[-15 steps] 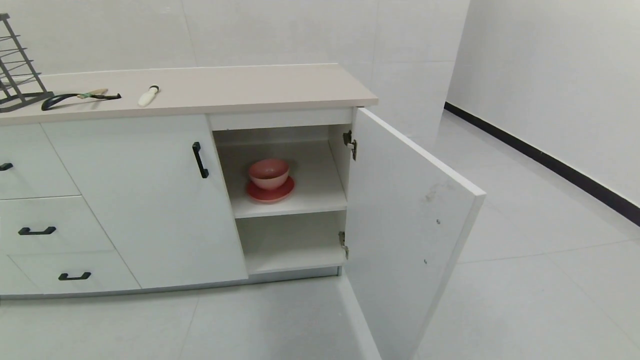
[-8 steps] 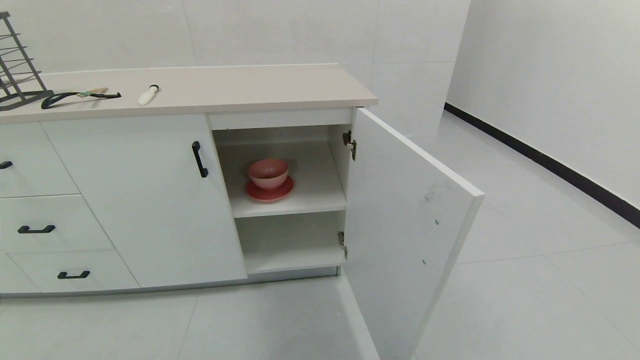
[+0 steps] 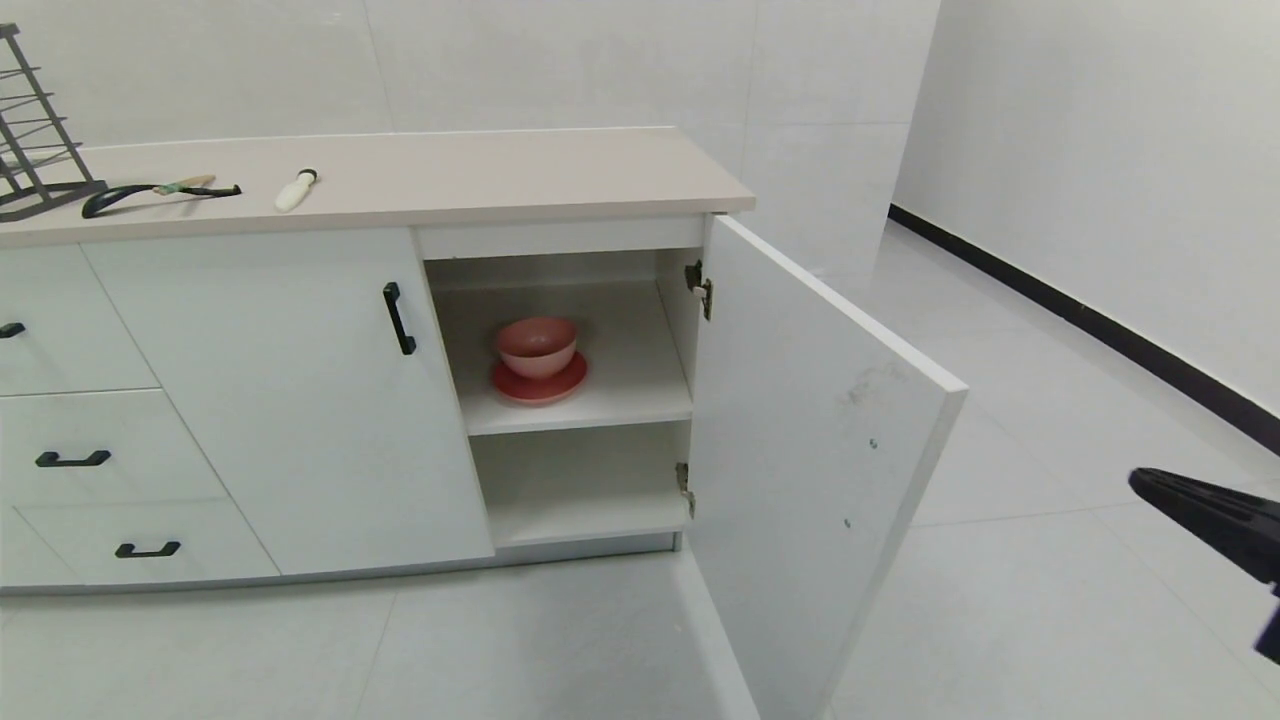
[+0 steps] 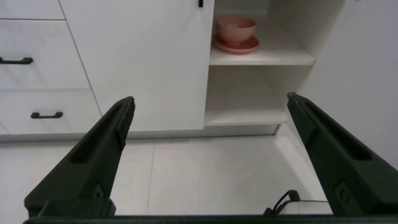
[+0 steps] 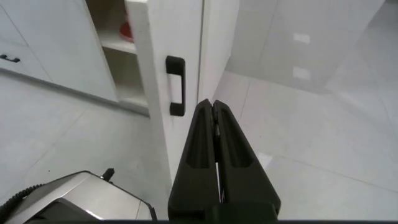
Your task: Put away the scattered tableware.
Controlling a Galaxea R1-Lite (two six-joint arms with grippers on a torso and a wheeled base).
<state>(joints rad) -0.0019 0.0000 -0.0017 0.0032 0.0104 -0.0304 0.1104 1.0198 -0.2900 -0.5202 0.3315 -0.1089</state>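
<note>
a wire rack (image 3: pixel 30 120), a black ladle (image 3: pixel 150 195) and a white-handled utensil (image 3: pixel 296 190) sit at the left end of the counter (image 3: pixel 520 170). the left gripper (image 4: pixel 209 98) hangs low in front of the cabinet, its 2 fingers spread wide with nothing between them. past the closed door (image 3: pixel 280 400), 1 pink bowl (image 3: pixel 538 345) rests on 1 red plate (image 3: pixel 540 385) on the upper shelf (image 3: pixel 640 395). the open door (image 3: pixel 810 450) stands swung outward. the right gripper (image 3: pixel 1160 490), fingers pressed together and holding nothing, is on the door's outer side, near its black handle (image 5: pixel 176 86) but apart from it.
</note>
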